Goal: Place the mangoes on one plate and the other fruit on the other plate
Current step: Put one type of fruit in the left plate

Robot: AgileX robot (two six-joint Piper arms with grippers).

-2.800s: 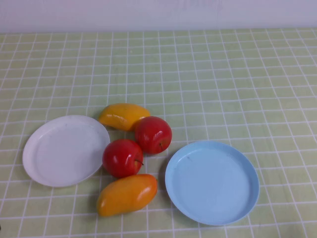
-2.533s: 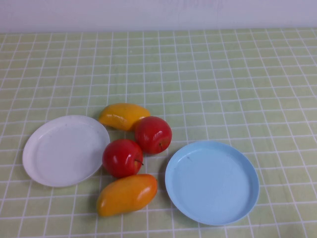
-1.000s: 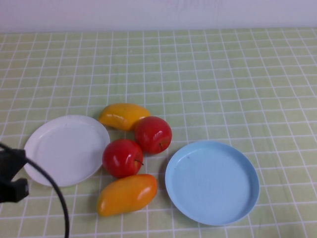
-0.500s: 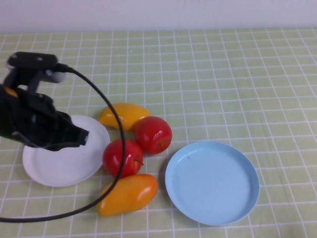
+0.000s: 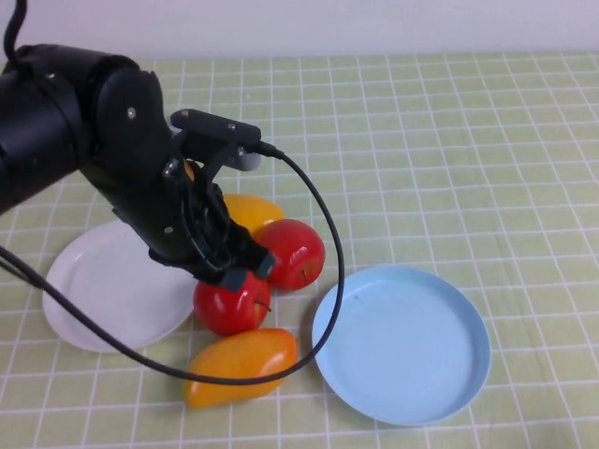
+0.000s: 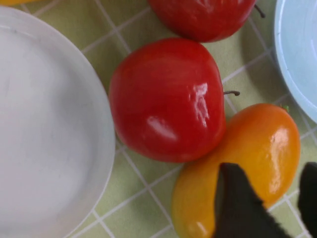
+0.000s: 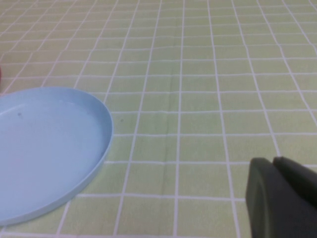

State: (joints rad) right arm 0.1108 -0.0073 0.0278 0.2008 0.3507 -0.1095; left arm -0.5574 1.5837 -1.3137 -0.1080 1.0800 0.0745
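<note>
- Hovering over the clustered fruit, left hand [image 5: 245,271] slightly parted, grasping nothing.
- Right hand [image 7: 277,198] clenched beside the round light-blue plate [image 5: 401,342].
- Glossy orange-yellow mangoes [image 5: 240,366], shiny red apples [image 5: 229,301] on bench; round white plate [image 5: 103,299] bare.

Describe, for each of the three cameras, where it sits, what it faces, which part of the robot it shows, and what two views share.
High view: raised on the robot's side, looking down at the table; left arm and left hand over the apples.
Left wrist view: on the left arm, facing down at the near apple, near mango and white plate; parted finger tips show.
Right wrist view: low, away from the fruit, beside the blue plate; shut right hand.
Shared: blue plate, high and right wrist.
</note>
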